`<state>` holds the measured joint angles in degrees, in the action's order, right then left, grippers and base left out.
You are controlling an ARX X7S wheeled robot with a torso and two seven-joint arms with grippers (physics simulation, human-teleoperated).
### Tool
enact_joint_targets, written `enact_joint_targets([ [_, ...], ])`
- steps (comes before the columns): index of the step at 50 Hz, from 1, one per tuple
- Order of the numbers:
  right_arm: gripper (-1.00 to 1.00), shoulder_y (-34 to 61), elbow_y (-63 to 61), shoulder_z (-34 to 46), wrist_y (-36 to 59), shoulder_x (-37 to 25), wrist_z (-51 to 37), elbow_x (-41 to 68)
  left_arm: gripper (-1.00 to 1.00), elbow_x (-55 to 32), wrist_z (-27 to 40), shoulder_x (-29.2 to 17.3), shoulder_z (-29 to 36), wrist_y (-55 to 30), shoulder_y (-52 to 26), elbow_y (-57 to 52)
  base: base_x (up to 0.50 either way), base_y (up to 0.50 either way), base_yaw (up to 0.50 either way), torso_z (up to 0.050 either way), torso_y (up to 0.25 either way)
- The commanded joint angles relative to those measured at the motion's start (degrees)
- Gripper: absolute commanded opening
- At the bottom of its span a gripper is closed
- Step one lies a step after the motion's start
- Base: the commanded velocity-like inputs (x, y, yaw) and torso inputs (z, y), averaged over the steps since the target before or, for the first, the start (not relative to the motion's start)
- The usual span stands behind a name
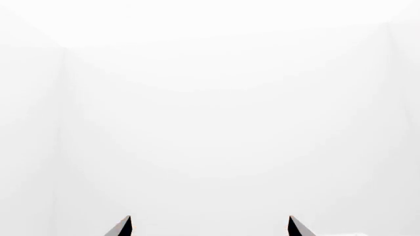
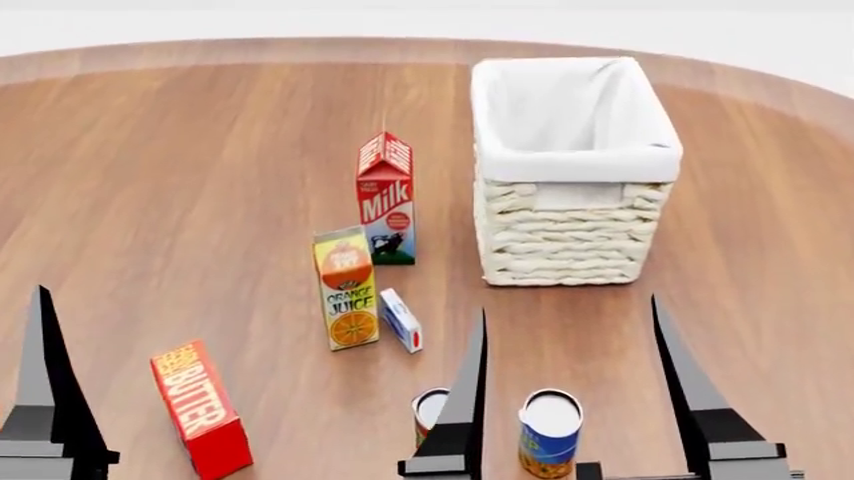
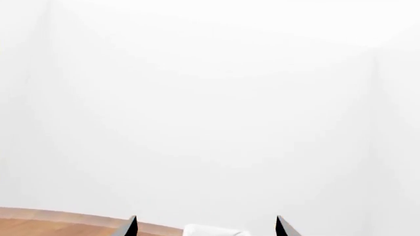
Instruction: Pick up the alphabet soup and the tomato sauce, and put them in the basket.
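Observation:
The alphabet soup [image 2: 550, 432], a blue can with a pale top, stands upright at the near table edge. It sits below and between the wide-apart fingers of my open right gripper [image 2: 569, 305]. The tomato sauce [image 2: 430, 410] is just left of it, mostly hidden behind that gripper's left finger [image 2: 466, 400]. The basket [image 2: 574, 225], cream wicker with white lining, stands farther back on the right. In the right wrist view my right gripper [image 3: 205, 223] holds nothing, and a bit of the basket's white rim [image 3: 210, 230] shows. My left gripper [image 1: 210, 226] is open and faces only white background.
A milk carton [image 2: 386, 200], an orange juice carton [image 2: 347, 290] and a small white-and-blue box [image 2: 400, 320] stand left of the basket. A red butter box [image 2: 200, 408] lies near the front left, beside one left finger [image 2: 47, 390]. The wooden table [image 2: 200, 180] is round.

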<state>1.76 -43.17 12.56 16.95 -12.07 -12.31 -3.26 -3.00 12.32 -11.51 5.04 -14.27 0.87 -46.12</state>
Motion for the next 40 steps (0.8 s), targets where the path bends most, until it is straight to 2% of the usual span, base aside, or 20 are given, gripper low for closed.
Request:
enact_joint_targets([
  [1, 1.0, -0.1, 0.2, 0.3, -0.4, -0.4, -0.5, 0.1, 1.0, -0.1, 0.5, -0.4, 0.3, 0.0, 0.0, -0.1, 0.23, 0.0, 0.0, 0.0, 0.0],
  [18, 1.0, -0.2, 0.3, 0.7, -0.7, -0.9, -1.0, 0.7, 1.0, -0.4, 1.2, -1.0, 0.7, 0.0, -0.1, 0.0, 0.22, -0.02, 0.0, 0.0, 0.0],
  [19, 1.0, 1.5, -2.2, 0.5, 3.5, -0.7, -0.5, 1.2, 1.0, -0.5, 1.3, -1.0, 0.7, -0.1, -0.1, -0.1, 0.16, -0.11, 0.0, 0.0, 0.0],
  [20, 1.0, -0.1, 0.1, 0.7, -0.4, -1.0, -1.0, 0.8, 1.0, -0.4, 1.3, -1.0, 0.9, 0.0, 0.0, -0.1, 0.16, -0.12, 0.0, 0.0, 0.0],
  [22, 1.0, -0.3, 0.5, 0.7, -0.9, -1.0, -1.2, 0.9, 1.0, -0.5, 1.4, -1.1, 0.8, 0.0, 0.0, -0.1, 0.17, -0.12, 0.0, 0.0, 0.0],
  [31, 1.0, -0.2, 0.3, 1.2, -0.5, -1.5, -1.6, 1.1, 1.0, -0.6, 1.8, -1.4, 1.1, 0.5, 0.3, 0.2, 0.16, -0.16, 0.0, 0.0, 0.0],
  [32, 1.0, 1.3, -2.0, 1.0, 3.1, -1.3, -1.2, 1.4, 1.0, -0.5, 1.8, -1.4, 1.1, 0.5, 0.3, 0.1, 0.17, -0.18, 0.0, 0.0, 0.0],
  [34, 1.0, -0.1, 0.0, 1.4, -0.3, -1.6, -1.7, 1.0, 1.0, -0.6, 1.9, -1.5, 1.1, 0.5, 0.3, 0.1, 0.16, -0.19, 0.0, 0.0, 0.0],
  [40, 1.0, 0.7, -0.7, 2.0, 1.4, -1.8, -1.9, 0.6, 1.0, -0.7, 2.1, -1.7, 1.2, 0.8, 0.3, 0.5, 0.17, -0.06, 0.0, 0.0, 0.0],
])
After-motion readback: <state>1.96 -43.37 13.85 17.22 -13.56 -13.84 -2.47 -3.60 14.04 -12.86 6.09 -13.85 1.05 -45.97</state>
